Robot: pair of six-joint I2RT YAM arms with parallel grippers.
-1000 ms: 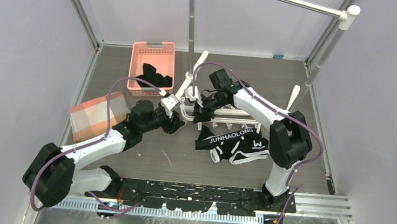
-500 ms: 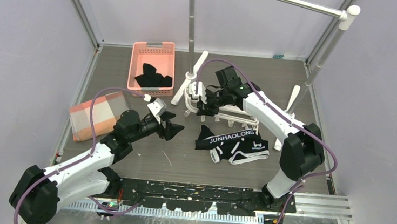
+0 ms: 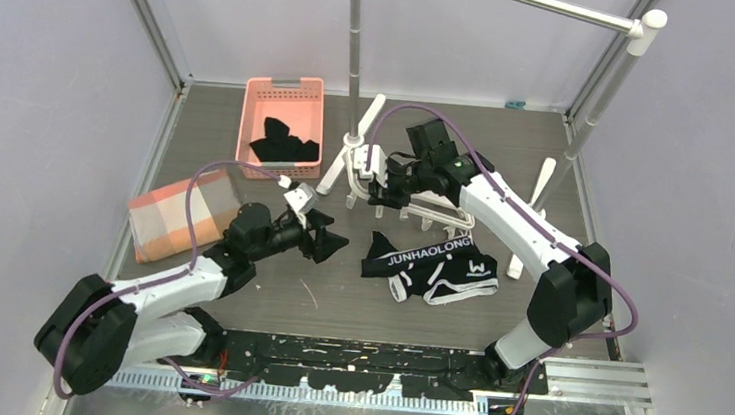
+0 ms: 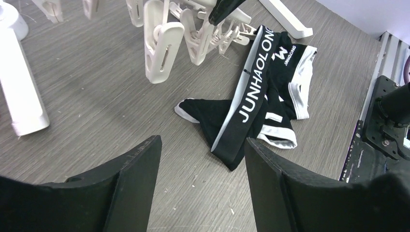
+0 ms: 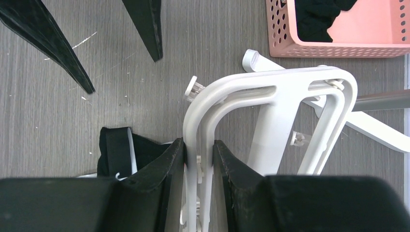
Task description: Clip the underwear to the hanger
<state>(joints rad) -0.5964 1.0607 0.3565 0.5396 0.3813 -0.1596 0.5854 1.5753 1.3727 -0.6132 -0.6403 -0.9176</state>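
Backed off the hanger (image 5: 270,79), my left hand (image 3: 327,236) now stands apart; my right hand (image 5: 198,147) clamps its frame. Limp, light boxer briefs (image 3: 434,266) lie beside the hanger; I'd pinch the waistband (image 4: 251,92).

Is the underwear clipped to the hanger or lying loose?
Loose: the underwear lies crumpled on the table, near the hanger, with no clip holding it.

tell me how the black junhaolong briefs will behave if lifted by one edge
The black boxer briefs with white piping lie crumpled on the grey wood-grain table, so they would probably hang limp from one pinch. Their lettered waistband looks thicker, likely a firmer hold. Being thin cloth, probably light.
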